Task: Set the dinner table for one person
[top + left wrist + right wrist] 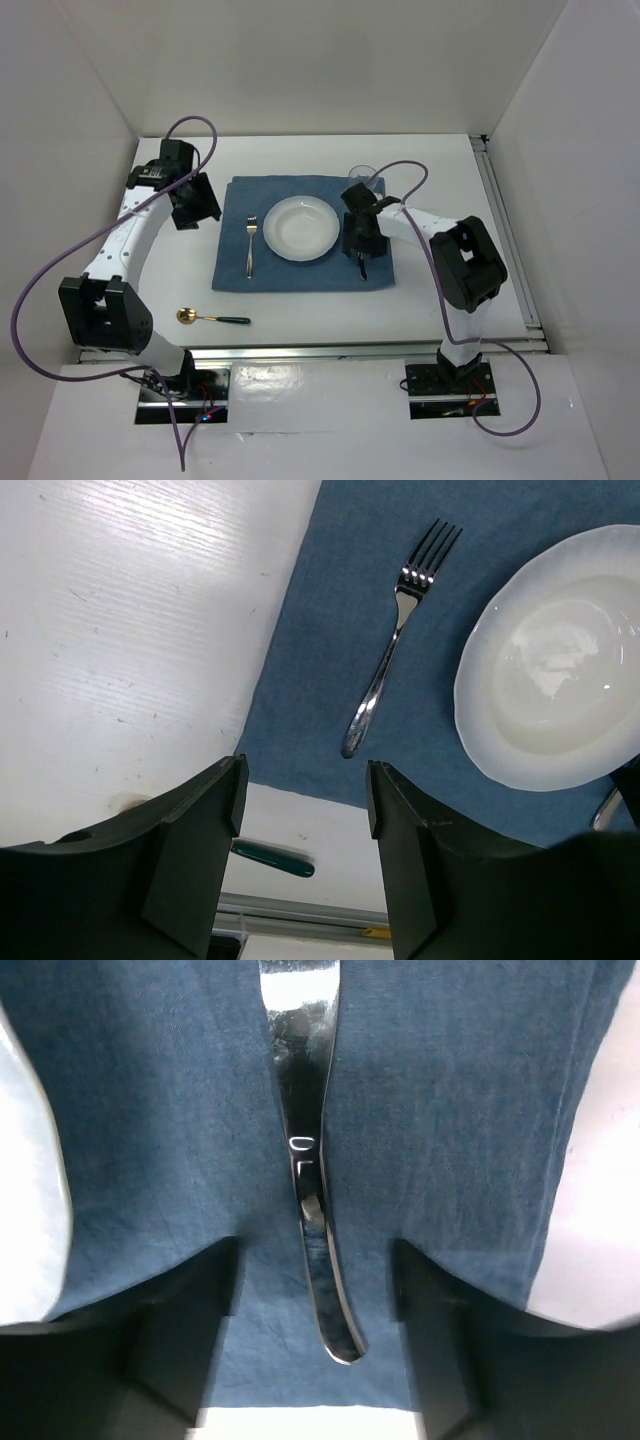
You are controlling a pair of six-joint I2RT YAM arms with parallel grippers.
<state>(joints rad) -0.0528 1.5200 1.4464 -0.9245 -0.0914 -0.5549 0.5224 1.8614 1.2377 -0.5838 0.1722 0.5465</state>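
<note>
On the white dinner table lies a blue-grey cloth mat. A white plate sits at its middle, with a silver fork to its left. The fork and the plate also show in the left wrist view. My right gripper is low over the mat, right of the plate. It is open, with the fingers either side of a shiny knife handle that lies flat on the mat. My left gripper is open and empty, raised off the mat's left edge.
A gold spoon with a dark green handle lies on the table in front of the mat; its handle shows between my left fingers. A clear glass stands at the mat's back right corner. Aluminium rails run along the right and near edges.
</note>
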